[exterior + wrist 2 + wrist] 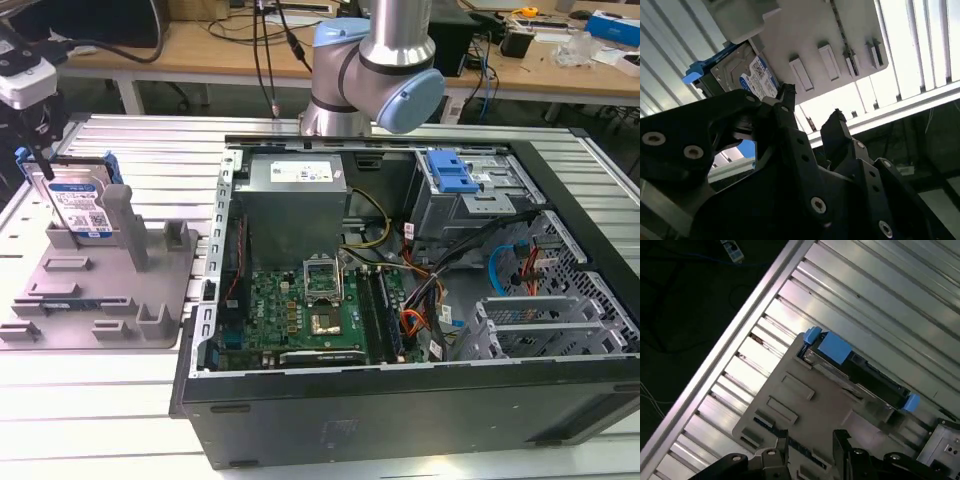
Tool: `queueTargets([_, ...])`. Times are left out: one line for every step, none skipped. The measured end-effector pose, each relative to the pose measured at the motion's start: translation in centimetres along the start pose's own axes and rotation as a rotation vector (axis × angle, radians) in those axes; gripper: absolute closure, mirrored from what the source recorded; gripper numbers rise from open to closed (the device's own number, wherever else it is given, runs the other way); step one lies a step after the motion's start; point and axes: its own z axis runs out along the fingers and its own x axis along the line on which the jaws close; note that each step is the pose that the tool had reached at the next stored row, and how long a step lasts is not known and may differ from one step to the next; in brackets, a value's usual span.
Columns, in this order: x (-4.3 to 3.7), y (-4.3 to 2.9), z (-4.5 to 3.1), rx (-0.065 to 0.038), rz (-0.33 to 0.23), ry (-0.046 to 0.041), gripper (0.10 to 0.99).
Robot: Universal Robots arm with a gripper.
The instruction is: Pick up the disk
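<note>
Closest to my cameras, the gripper point(812, 107) point(811, 440) has its two black fingers point(837, 120) spread apart with nothing held. Just beyond them in both wrist views is the disk point(752, 75) point(860, 375), which stands on edge in the grey fixture plate point(805, 30) point(810, 410). Its blue rails point(832, 347) clasp its ends. The white-and-blue label point(759, 77) carries barcodes, but the print is too small for me to read, and a finger cuts off one corner. I cannot tell whether that fingertip touches the disk.

In the exterior view the disk point(82, 205) stands at the far left of the plate point(110, 300) on the slatted table point(90, 400). The gripper's head is cropped at the frame edge. Farther right lies the open computer case point(400, 400), with the arm point(385, 70) behind it.
</note>
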Motion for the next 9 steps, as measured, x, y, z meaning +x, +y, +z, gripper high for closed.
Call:
queueTargets([0.0, 0.0, 0.01, 0.0, -0.044, 0.0017, 0.604])
queueTargets([0.0, -0.01, 0.04, 0.0, -0.095, 0.0036, 0.592])
queueTargets([0.0, -0.01, 0.07, 0.0, -0.132, 0.005, 0.529])
queueTargets([-0.01, -0.01, 0.08, 0.0, -0.148, 0.0057, 0.529])
queueTargets([-0.01, -0.01, 0.09, 0.0, -0.161, 0.0062, 0.529])
queueTargets([0.0, -0.01, 0.11, 0.0, -0.19, 0.0073, 0.529])
queueTargets([0.0, -0.01, 0.12, 0.0, -0.217, 0.008, 0.529])
queueTargets([-0.01, -0.01, 0.13, 0.001, -0.236, 0.0084, 0.529])
queueTargets([0.0, -0.01, 0.14, 0.001, -0.254, 0.0089, 0.529])
